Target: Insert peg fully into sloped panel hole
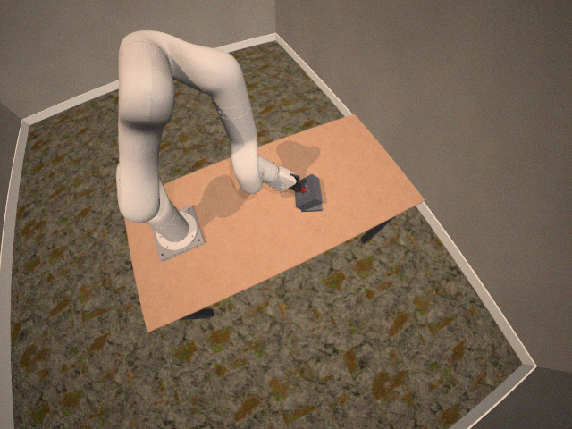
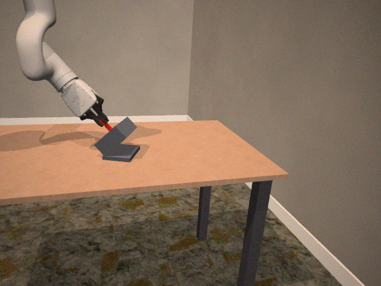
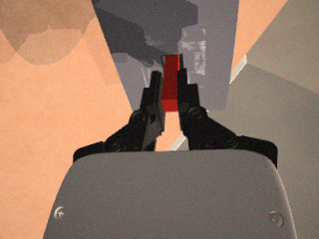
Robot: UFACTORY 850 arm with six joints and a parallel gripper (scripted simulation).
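Observation:
The red peg [image 1: 303, 189] [image 2: 107, 126] [image 3: 171, 83] is held between my black fingers, and its far end is inside the hole of the sloped grey panel [image 1: 312, 188] [image 2: 115, 135] [image 3: 206, 34]. Only a short red length shows between fingertips and panel. My gripper [image 1: 296, 184] [image 2: 101, 119] [image 3: 171, 84] is shut on the peg, tilted down towards the panel face, close in front of it. The panel stands on a flat grey base [image 1: 312, 208] [image 2: 125, 155] on the table. The hole itself is hidden by the peg.
The wooden table [image 1: 239, 239] [image 2: 184, 154] carries the arm's base plate [image 1: 180, 239] at its left end. Grey walls stand behind and right of the table. The floor is mottled stone.

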